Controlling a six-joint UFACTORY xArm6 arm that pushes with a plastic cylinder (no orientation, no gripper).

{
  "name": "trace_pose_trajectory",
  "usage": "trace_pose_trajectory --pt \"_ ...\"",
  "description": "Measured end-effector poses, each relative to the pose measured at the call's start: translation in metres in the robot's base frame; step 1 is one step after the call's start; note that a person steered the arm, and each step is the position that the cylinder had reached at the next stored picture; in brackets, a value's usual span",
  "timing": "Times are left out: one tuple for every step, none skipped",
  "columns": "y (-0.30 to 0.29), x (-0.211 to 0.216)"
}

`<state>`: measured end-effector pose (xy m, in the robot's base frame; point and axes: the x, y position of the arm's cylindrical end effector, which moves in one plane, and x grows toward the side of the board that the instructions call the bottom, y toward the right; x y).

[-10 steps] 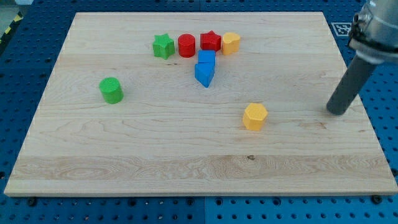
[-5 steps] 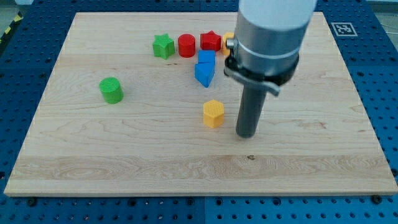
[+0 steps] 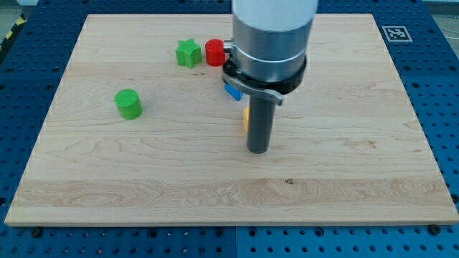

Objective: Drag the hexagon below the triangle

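Note:
My tip (image 3: 257, 150) rests on the board just below the middle. The yellow hexagon (image 3: 245, 119) is almost wholly hidden behind the rod; only a thin yellow sliver shows at the rod's left edge, so the rod touches or nearly touches it. The blue triangle (image 3: 232, 90) is mostly hidden by the arm; a small blue corner shows above the hexagon's sliver. The hexagon sits just below that blue corner.
A green star (image 3: 188, 53) and a red cylinder (image 3: 214, 52) stand near the view's top, left of the arm. A green cylinder (image 3: 128, 104) stands at the left. The wooden board (image 3: 358, 165) lies on a blue perforated table. Other blocks are hidden behind the arm.
My tip swept from the board's right side to the left, pushing the yellow hexagon leftward to below the blue triangle. The arm now covers the blue blocks, red star and other yellow block.

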<state>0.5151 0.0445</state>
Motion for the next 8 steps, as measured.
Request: trace_pose_trajectory --pt "0.01 -0.017" --pt "0.009 -0.031" --pt "-0.006 -0.035" --pt "-0.01 -0.035" --pt "-0.01 -0.035" --pt "-0.018 -0.035" --pt "-0.035 -0.035" --pt "-0.039 -0.035"
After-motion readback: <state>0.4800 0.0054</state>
